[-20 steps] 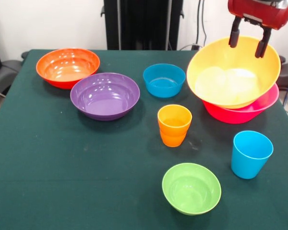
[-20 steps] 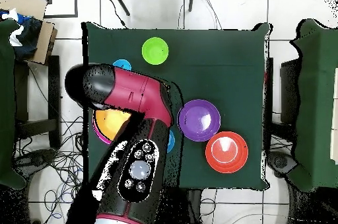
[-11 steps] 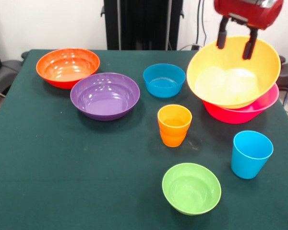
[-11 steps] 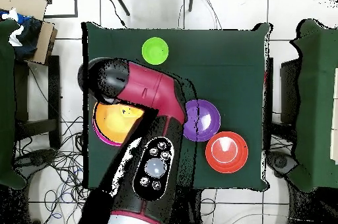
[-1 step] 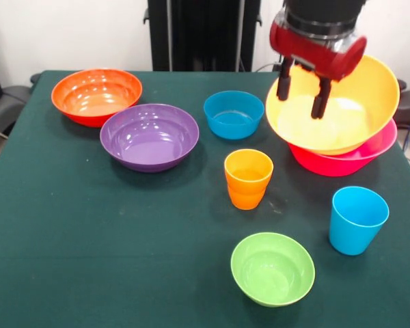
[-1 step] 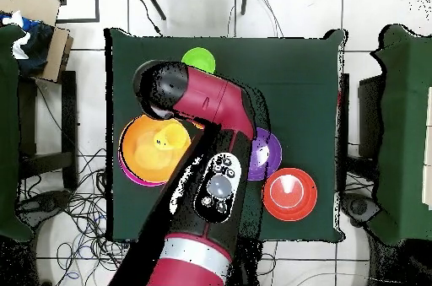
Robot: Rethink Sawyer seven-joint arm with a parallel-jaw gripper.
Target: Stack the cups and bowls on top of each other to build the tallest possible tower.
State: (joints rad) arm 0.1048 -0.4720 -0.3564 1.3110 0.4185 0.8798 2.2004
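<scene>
With its jaws spread and empty, the gripper hangs in front of the tilted yellow bowl nested in the pink bowl; these look light, stiff and slick, best pinched across a thin rim.

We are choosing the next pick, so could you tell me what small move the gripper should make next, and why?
Probably shift toward the orange cup and descend: the gripper hangs open and empty in front of the yellow-orange bowl, already nested in the pink bowl.
</scene>
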